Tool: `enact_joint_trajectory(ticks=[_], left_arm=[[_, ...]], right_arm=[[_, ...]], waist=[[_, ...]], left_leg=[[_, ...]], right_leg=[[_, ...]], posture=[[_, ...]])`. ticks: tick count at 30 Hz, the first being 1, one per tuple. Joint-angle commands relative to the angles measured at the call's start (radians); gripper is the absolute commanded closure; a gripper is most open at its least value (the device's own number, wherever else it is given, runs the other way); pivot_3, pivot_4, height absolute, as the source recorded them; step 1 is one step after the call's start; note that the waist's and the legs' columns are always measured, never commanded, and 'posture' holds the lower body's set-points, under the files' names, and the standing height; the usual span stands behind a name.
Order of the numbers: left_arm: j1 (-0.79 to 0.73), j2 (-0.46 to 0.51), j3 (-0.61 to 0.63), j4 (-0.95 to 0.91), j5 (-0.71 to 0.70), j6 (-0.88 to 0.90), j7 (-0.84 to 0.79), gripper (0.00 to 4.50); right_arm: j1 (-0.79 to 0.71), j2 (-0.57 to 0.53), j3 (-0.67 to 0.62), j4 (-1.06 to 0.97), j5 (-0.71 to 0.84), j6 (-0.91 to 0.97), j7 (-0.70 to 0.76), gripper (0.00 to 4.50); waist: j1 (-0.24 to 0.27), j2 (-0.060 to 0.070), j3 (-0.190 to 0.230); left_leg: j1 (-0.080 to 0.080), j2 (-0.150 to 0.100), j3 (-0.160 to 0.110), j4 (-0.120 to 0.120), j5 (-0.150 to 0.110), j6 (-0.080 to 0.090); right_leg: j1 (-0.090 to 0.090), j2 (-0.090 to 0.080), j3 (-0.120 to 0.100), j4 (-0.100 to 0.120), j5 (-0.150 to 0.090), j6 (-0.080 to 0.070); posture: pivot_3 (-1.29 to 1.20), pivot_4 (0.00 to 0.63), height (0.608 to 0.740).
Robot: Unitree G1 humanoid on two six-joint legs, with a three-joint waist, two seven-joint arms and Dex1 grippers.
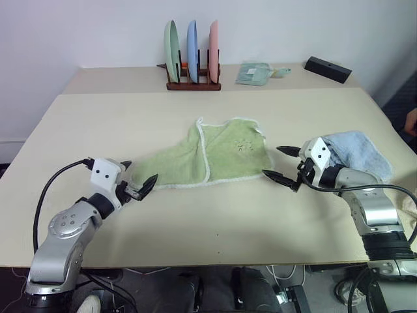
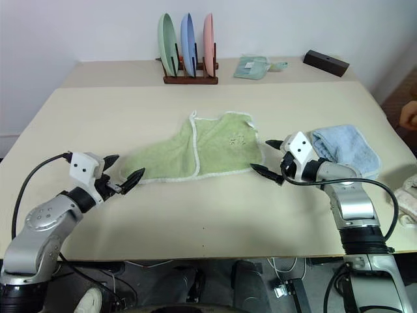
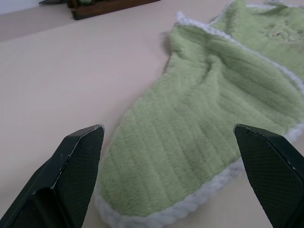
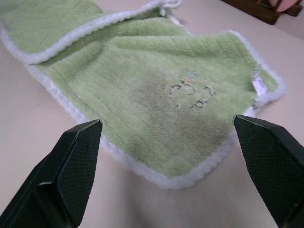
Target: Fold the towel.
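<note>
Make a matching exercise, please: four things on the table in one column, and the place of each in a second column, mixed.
Things:
1. green towel
2. light blue towel
3. plate rack
4. black box

Places:
A. far right corner of the table
B. just behind the right gripper
C. middle of the table, between the two open grippers
D. far edge, holding three upright plates

Pairs: 1-C, 2-B, 3-D, 4-A
</note>
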Motion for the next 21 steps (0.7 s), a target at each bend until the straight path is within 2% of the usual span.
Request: enact_joint_trajectory(ticks=[1,11,21], left_arm=[[0.011,-0.002,0.001,-0.033,0.002,-0.002,0.003,0.03],[-0.003,-0.005,-0.026,-0.028,0.005,-0.002,-0.001,0.03],[-0.04,0.022,-0.057,0.011,0.006,-0.005,-0.068,0.03]], right_arm=[[-0.012,-0.008,-0.017,-0.057,0.009,0.004,-0.007,0.0],[-0.014,0.009,-0.001,-0.106,0.004,0.033,-0.034,0.0],[0.047,0.041,0.008,-0.216,0.011,0.076,-0.09,0.0]], waist=[[0.001,0.0,0.0],[0.002,0.0,0.0],[0.003,0.0,0.0]], left_leg=[[0.0,0.0,0.0,0.0,0.0,0.0],[0.0,0.0,0.0,0.0,0.0,0.0],[0.0,0.0,0.0,0.0,0.0,0.0]], right_leg=[[0.0,0.0,0.0,0.0,0.0,0.0],[0.0,0.0,0.0,0.0,0.0,0.0],[0.0,0.0,0.0,0.0,0.0,0.0]], posture=[[0.0,0.15,0.74],[0.0,0.15,0.74],[0.0,0.15,0.74]])
